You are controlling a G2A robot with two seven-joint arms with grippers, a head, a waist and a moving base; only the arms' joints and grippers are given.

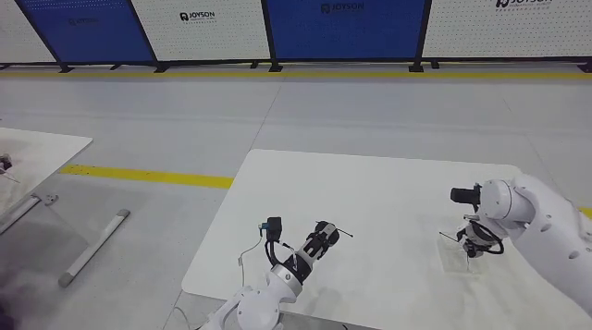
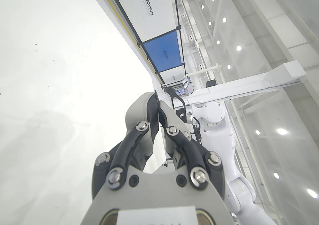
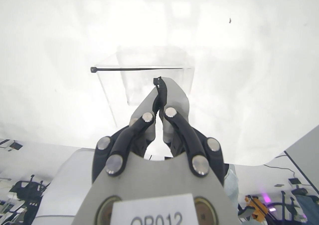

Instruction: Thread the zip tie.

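Toward the right side of the white table [image 1: 388,191], a clear stand [image 3: 113,86] with a black zip tie [image 3: 139,69] laid flat across its top, square head overhanging one edge and thin tail reaching the opposite one. Probably raised that way on purpose: both ends off the tabletop, with room underneath for a pinch. Just short of the stand, right gripper [image 3: 158,81] aimed at the tie's middle stretch, apart from it, not touching. Fingers [image 3: 163,91] pressed together along their ribbed pads, no gap showing, nothing seen between them. Would need opening before any grasp of that tie.

Well apart, near the table's front edge, left gripper [image 2: 157,101] over the bare surface and pointing across toward the other arm. Fingers [image 2: 152,116] drawn almost fully together, with a thin black strip [image 2: 174,96] sticking out past the tips. Seemingly pinched there, and by its look a second zip tie, though hard to tell head from tail. Held out sideways like that, likely to keep the free end off the table and presented for the threading.

Judged from this: threading not yet begun, with the two ties far from each other and the tie on the stand ungrasped. Main risk ahead: a thin, springy tail and a small head slot, so little tolerance in alignment.
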